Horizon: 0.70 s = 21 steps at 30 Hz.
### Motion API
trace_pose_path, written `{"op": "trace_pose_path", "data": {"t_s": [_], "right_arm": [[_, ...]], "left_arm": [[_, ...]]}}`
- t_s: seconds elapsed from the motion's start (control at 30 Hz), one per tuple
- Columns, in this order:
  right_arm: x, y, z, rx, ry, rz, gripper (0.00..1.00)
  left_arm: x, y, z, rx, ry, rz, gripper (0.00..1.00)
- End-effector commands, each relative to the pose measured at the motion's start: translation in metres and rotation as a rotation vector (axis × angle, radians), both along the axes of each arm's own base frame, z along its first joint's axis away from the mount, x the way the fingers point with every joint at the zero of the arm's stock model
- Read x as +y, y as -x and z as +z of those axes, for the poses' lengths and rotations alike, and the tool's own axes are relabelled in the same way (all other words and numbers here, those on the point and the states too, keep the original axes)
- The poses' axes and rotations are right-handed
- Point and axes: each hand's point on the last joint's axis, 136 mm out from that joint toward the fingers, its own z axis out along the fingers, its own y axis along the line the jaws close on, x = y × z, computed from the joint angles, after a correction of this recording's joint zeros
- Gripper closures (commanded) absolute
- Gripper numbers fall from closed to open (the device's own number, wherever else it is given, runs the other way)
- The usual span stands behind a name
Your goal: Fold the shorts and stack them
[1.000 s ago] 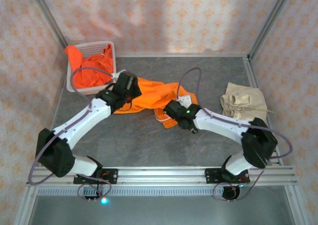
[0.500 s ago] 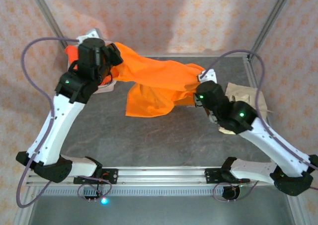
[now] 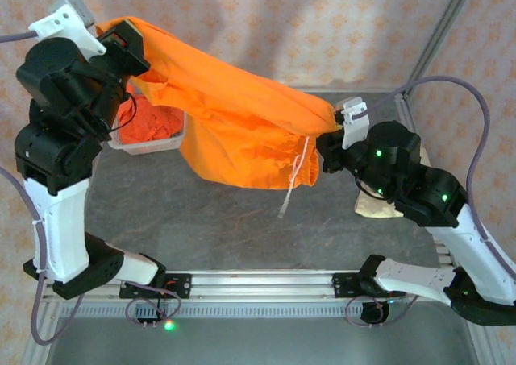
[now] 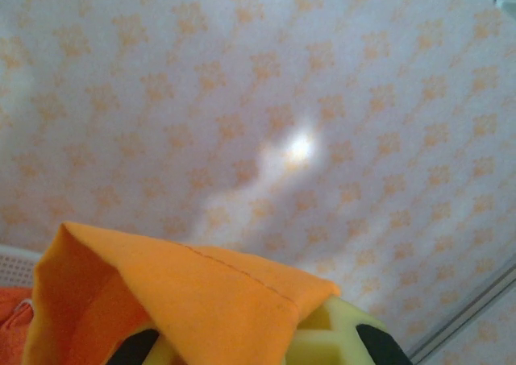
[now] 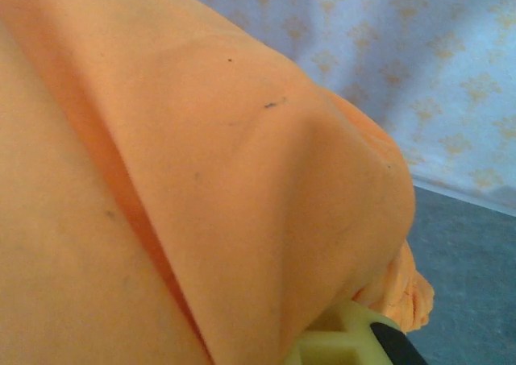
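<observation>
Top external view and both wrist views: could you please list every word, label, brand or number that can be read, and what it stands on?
None: no readable text anywhere.
Bright orange cloth shorts: plain, no label visible.
White plastic mesh basket: no marking visible.
Pale patterned wall: orange ornaments only, no letters.

I read the orange shorts (image 3: 242,131) as soft matt cloth with a stitched hem. The basket (image 3: 150,146) looks white plastic. The table (image 3: 226,228) top is matt grey, its front rail (image 3: 266,282) brushed metal.
</observation>
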Motion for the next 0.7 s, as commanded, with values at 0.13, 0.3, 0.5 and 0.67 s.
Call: {"op": "trace_pose_path", "data": {"t_s": [0.13,0.3,0.5,0.67], "right_arm": [[-0.020,-0.015,-0.012,0.050,-0.014,-0.173,1.00],[-0.030,-0.044,-0.083,0.233,0.126,-0.351,1.00],[-0.027,-0.094,-0.166,0.523,0.103,-0.372,1.00],[-0.044,-0.158,-0.225,0.680,0.104,-0.449,1.00]], "left_arm": [[-0.005,-0.037,-0.034,0.119,-0.084,0.058,1.00],[-0.030,-0.101,-0.122,0.326,-0.122,0.067,1.00],[-0.056,-0.176,-0.252,0.564,-0.110,0.075,0.99],[-0.075,-0.237,-0.336,0.679,-0.100,0.088,0.94]]}}
